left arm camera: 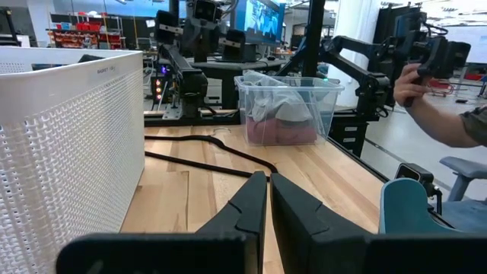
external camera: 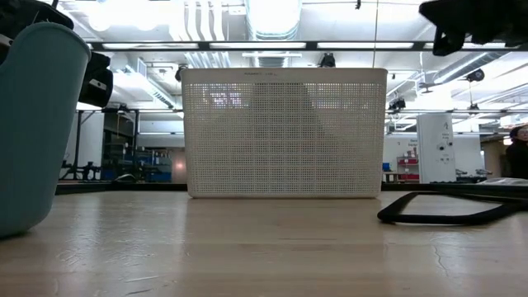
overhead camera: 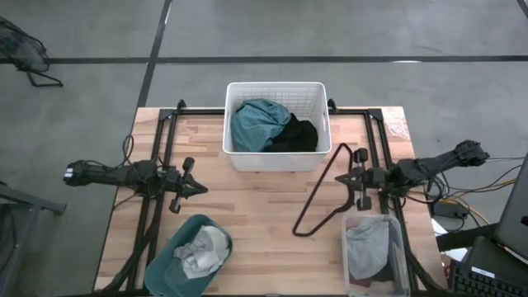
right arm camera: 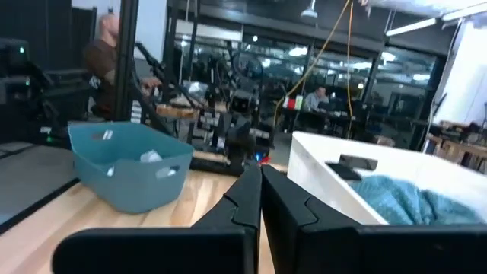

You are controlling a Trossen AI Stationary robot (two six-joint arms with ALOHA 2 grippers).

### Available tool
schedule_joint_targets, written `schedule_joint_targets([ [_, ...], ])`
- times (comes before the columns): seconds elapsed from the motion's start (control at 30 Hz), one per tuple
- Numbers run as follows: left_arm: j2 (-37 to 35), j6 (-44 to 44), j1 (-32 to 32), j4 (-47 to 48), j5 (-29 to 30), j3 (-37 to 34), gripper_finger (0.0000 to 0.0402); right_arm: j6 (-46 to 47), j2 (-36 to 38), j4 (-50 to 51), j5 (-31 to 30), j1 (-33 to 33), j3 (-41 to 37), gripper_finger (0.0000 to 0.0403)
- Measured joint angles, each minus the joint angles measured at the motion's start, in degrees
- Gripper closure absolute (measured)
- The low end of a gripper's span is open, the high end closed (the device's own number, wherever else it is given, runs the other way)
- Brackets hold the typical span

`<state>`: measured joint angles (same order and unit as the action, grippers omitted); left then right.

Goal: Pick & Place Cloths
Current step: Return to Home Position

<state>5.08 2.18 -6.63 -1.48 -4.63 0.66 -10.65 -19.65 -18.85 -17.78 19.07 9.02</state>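
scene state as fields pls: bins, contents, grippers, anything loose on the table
white basket: back centre; holds teal cloth and black cloth
teal bin: front left; holds pale cloths
clear bin: front right; grey cloth on top
left gripper: shut, empty, left of centre
right gripper: shut, empty, right of the basket
hanger: black, flat on the table, beside the clear bin

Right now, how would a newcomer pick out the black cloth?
In the high view, find the white basket centred at the table's top edge. Inside, the black cloth fills the side nearer the right arm, beside the larger teal cloth. There, it alone is dark.
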Motion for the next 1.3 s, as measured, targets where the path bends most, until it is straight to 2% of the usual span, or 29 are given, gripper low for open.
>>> schedule_joint_targets([
  [0.2,0.0,0.0,0.0,0.0,0.0,0.0,0.0376,-2.4,5.1,1.4,-0.7,0.0,-0.8,0.0394],
  [0.53,0.0,0.0,0.0,0.0,0.0,0.0,0.0376,0.4,13.8,6.7,-2.6,0.0,-3.2,0.0394],
  [0.67,0.0,0.0,0.0,0.0,0.0,0.0,0.0376,1.1,16.0,7.1,-6.5,0.0,-5.0,0.0394],
  [0.83,0.0,0.0,0.0,0.0,0.0,0.0,0.0376,2.6,19.6,6.7,-6.5,0.0,-7.7,0.0394],
  [1.07,0.0,0.0,0.0,0.1,0.0,0.0,0.0376,10.0,18.5,9.9,-5.7,0.0,-8.5,0.0394],
  [1.17,0.0,0.0,0.0,0.1,0.0,0.0,0.0376,10.4,18.0,9.9,-4.4,0.0,-8.5,0.0394],
  [1.3,0.0,0.0,0.0,0.1,0.0,0.0,0.0376,9.1,18.0,10.0,-8.8,0.0,-8.5,0.0394],
])
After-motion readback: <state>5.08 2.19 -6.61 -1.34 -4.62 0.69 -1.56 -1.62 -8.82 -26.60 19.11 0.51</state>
